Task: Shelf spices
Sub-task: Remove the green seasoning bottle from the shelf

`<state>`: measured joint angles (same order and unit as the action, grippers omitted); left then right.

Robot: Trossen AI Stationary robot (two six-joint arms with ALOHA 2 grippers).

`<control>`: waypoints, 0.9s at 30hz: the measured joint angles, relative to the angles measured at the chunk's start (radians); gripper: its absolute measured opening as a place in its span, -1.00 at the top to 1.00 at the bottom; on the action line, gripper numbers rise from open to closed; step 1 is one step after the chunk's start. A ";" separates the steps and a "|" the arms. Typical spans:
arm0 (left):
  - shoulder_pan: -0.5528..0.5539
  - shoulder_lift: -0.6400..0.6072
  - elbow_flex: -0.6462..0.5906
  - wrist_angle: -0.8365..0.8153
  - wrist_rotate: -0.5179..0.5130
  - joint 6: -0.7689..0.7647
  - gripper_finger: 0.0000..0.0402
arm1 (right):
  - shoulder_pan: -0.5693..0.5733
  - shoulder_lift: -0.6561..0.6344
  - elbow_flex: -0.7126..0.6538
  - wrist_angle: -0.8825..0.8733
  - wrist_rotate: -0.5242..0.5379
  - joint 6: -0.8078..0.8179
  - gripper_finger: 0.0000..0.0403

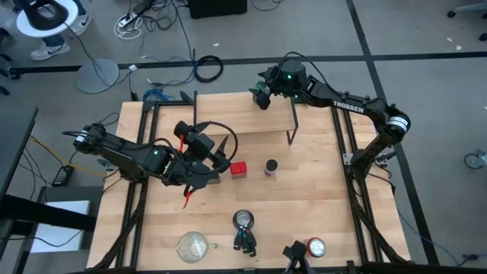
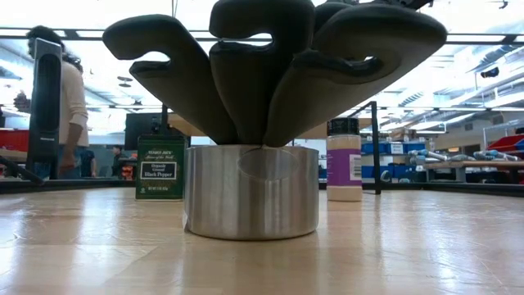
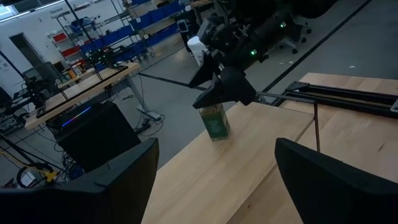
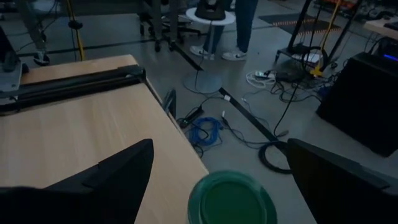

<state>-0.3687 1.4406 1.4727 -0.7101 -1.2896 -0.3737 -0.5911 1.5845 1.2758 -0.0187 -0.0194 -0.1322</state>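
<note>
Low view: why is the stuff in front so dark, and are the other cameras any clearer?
Low view: bright ceiling lights backlight the black handles of the round steel measuring cups; the dark olive square tin label still reads. Right wrist view: dim, with the green jar lid close and soft between the open right gripper fingers. High view: evenly lit.

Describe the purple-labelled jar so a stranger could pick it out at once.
Start at the low wooden shelf with thin black legs at the table's far edge. In front of its middle stand a red square tin and, to its right, the small purple-labelled dark-lidded jar: round, not square.
</note>
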 joint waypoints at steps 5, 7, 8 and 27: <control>0.000 0.000 0.000 -0.001 0.000 0.001 -0.62 | 0.000 0.000 0.000 -0.014 0.045 -0.001 -0.81; 0.000 0.000 0.000 -0.001 0.000 0.003 -0.62 | -0.001 0.000 0.000 -0.014 0.046 -0.001 -0.81; 0.000 0.000 0.000 -0.002 0.000 0.003 -0.62 | -0.001 0.000 0.000 -0.014 0.048 -0.001 -0.81; 0.000 0.000 0.000 0.002 0.000 -0.001 -0.62 | -0.005 0.000 0.000 -0.085 0.052 0.006 -0.62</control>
<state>-0.3687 1.4406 1.4727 -0.7086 -1.2900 -0.3748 -0.5964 1.5845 1.2762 -0.1040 0.0326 -0.1261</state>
